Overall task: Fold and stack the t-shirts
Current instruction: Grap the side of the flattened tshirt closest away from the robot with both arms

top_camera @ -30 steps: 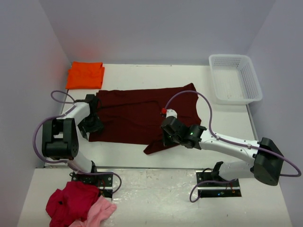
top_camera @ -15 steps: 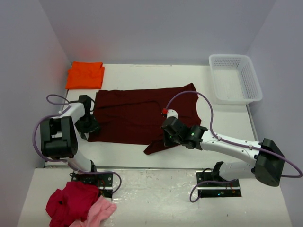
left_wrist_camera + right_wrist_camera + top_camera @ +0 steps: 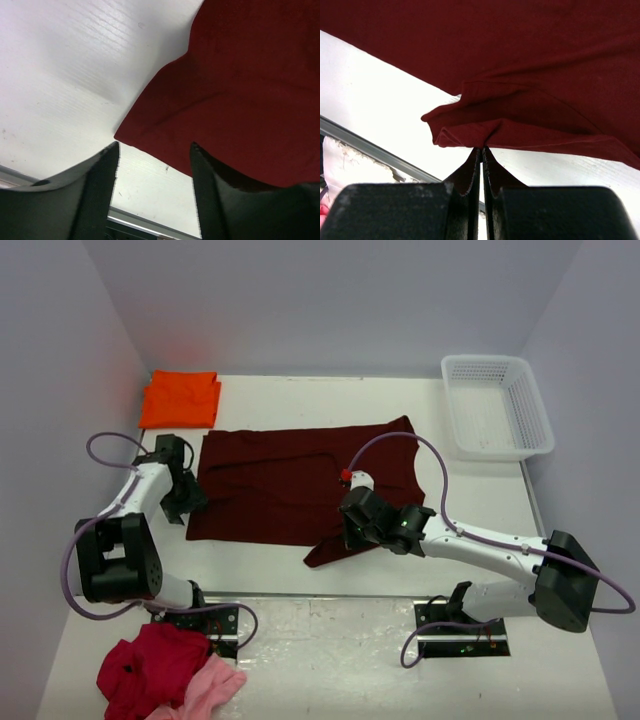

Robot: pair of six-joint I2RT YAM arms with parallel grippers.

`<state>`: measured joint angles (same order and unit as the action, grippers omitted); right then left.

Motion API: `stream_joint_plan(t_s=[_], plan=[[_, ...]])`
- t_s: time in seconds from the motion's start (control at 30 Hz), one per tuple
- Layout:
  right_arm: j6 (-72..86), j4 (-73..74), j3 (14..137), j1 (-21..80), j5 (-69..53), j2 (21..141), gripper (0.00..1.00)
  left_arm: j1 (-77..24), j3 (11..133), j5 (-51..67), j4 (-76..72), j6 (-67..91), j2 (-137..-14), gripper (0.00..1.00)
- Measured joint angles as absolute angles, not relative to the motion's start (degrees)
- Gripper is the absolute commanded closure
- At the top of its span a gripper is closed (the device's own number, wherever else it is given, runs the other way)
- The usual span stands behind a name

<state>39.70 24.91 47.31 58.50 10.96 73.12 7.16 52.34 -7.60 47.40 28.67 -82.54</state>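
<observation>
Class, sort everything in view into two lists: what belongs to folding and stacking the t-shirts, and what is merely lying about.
Belongs to the job: maroon t-shirt, pinched by the right pincer; orange t-shirt, already folded.
Lying about: white basket; crimson garment; pink garment.

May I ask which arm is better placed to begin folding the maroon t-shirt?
Likely right: the right pincer grips the maroon t-shirt at the near edge; the left pincer is open at its corner.
</observation>
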Motion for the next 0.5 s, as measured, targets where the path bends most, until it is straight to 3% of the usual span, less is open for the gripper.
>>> stream_joint_plan(t_s=[0.27,0.5], plan=[[39.35,24.84,47.31,58.50,10.98,73.10,1.00,7.86,52.05,-5.87,47.77,28.95,-86.76,0.40],[39.22,24.82,47.31,58.50,11.00,73.10,1.00,12.10,49.32,-4.91,48.80,28.97,-86.76,0.43]])
